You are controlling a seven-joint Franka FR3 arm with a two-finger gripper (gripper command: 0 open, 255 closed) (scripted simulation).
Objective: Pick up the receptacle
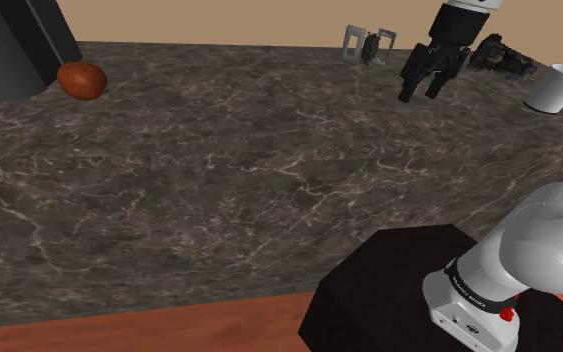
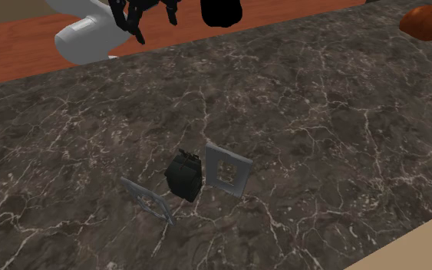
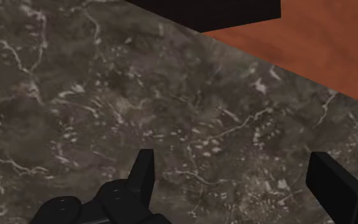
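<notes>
Across the whole scene spreads a dark marbled countertop [image 1: 219, 180] [image 2: 321, 115] [image 3: 75, 95], with reddish-brown floor [image 1: 119, 330] [image 2: 22, 54] [image 3: 317, 38] beyond its near edge and a beige wall [image 1: 219, 20] behind its far edge. At the shoulder view's lower right sits the black stand [image 1: 389, 290] [image 3: 203, 9], and the white arm [image 1: 529, 250] [image 2: 84, 38] rises from it and reaches toward the far side. A large dark grey block [image 1: 9, 45] stands at the far left corner in the shoulder view, with a brown rounded thing [image 1: 81, 80] [image 2: 429, 21] just beside it on the counter. The black gripper [image 1: 421, 95] [image 2: 154, 24] [image 3: 231, 172] hangs above the countertop toward the far right of the shoulder view, its fingers [image 3: 144, 167] spread wide apart with only bare marble between them, clasping nothing. To the right of it in that view a white cup [image 1: 559, 88] stands near the far edge, and a dark tangled object [image 1: 499, 55] lies between cup and gripper, farther back. The receptacle [image 1: 369, 45] [image 2: 185, 176], a small black box, rests on the counter by the far edge, to the left of the gripper in the shoulder view and apart from it. In the second exterior view one grey plate [image 2: 228, 170] stands just beside it on the right and another grey plate [image 2: 146, 201] lies close on its left.
</notes>
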